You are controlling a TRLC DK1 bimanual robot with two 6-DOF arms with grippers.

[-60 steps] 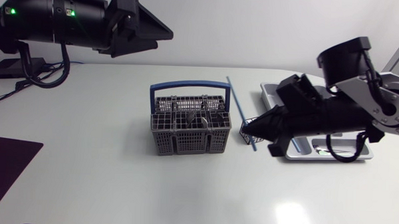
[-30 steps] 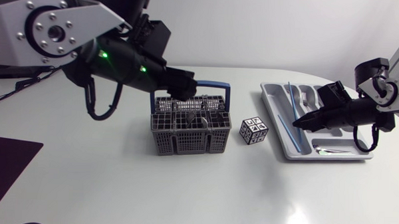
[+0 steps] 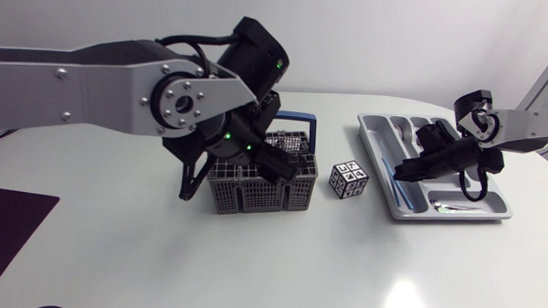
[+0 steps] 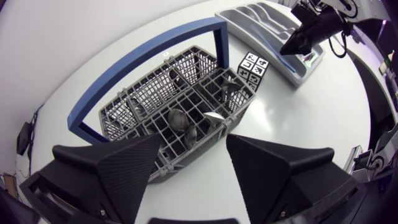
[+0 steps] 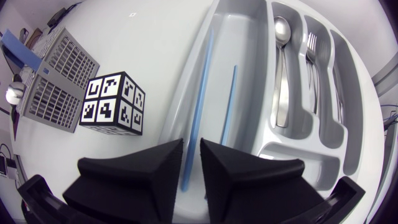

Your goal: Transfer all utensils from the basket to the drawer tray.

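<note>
The grey wire basket (image 3: 225,194) with a blue handle (image 4: 143,59) stands mid-table and holds several metal utensils, among them a spoon (image 4: 177,118). My left gripper (image 4: 196,140) hangs open just above the basket, with nothing between its fingers (image 3: 283,165). The grey drawer tray (image 3: 402,213) lies at the right. My right gripper (image 5: 191,144) hovers low over its long side compartment, fingers slightly apart. A long blue stick (image 5: 200,93) lies in that compartment and runs under the gap, untouched by either finger. A shorter blue stick (image 5: 231,99), a spoon (image 5: 281,62) and a fork (image 5: 314,56) also lie in the tray (image 5: 176,115).
A white cube with black markers (image 3: 348,179) sits between the basket and the tray, closer to the basket. A dark mat (image 3: 6,227) covers the table's front left corner.
My left arm has swung in and come down over the basket. My right gripper carried the long blue stick to the tray and parted its fingers, leaving the stick in the compartment.
</note>
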